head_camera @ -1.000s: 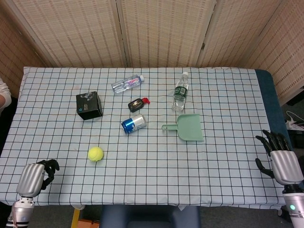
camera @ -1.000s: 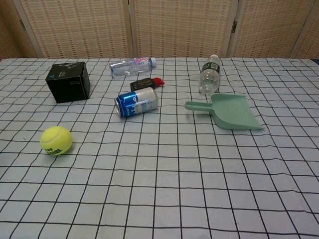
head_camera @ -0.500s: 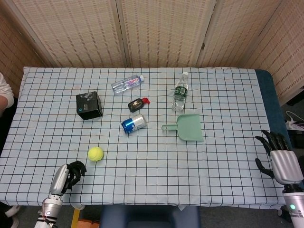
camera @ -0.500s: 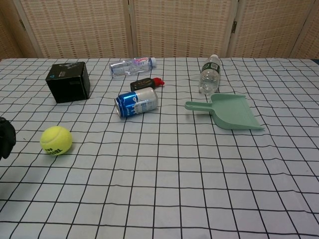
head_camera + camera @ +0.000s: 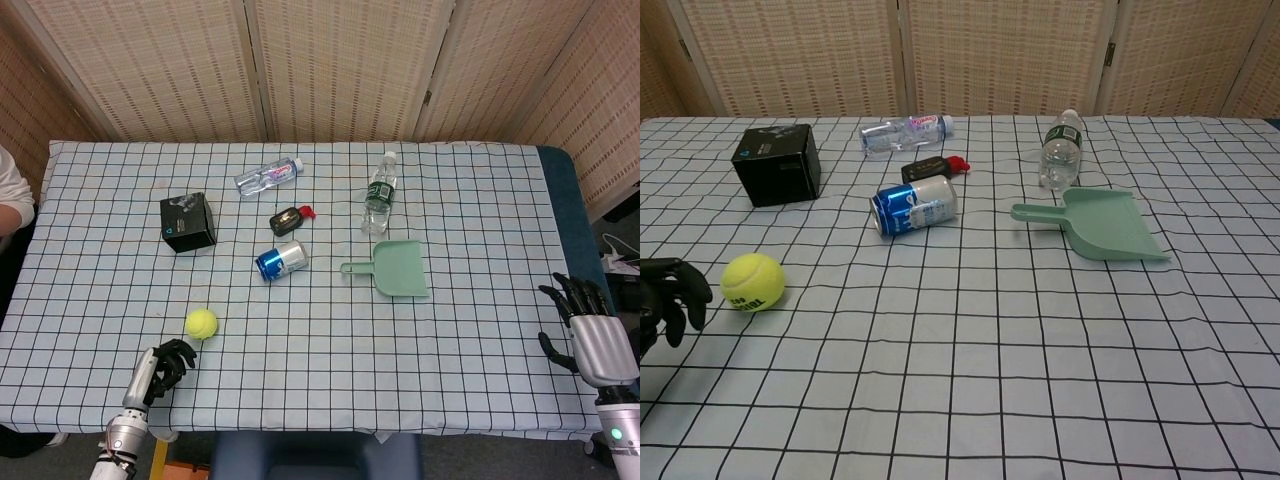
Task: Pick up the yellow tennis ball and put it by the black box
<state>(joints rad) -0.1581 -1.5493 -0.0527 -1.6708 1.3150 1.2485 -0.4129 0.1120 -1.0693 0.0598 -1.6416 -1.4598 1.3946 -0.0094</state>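
- On the checked tablecloth (image 5: 470, 340), near its front-left corner, the yellow tennis ball (image 5: 201, 322) is found resting free, touched by nothing; the black box (image 5: 188, 221) stands upright well behind it, toward the back-left.
- At the front edge just beside the ball, the left hand (image 5: 165, 366) is seen low over the cloth with its fingers (image 5: 685, 290) loosely curled and apart, nothing held. A gap between hand and ball is evident in the chest view.
- At the far right edge, the right hand (image 5: 590, 330) is seen idle, fingers spread and empty, well apart from every item.
- Judged step: the reach to the ball. The fingers are best opened wider before contact and brought around both sides of the ball, since a glancing touch is likely to send it rolling across the cloth.
- Placement is best made on the bare cloth beside the box, released low so that the ball settles.
- Containers, largest first: the green dustpan (image 5: 400, 269) is seen lying flat and empty; the bottle lying behind the dustpan is capped, its contents not discernible; the other bottle (image 5: 267, 176) looks clear; whether the blue can (image 5: 282, 260), on its side, is open or full cannot be told.
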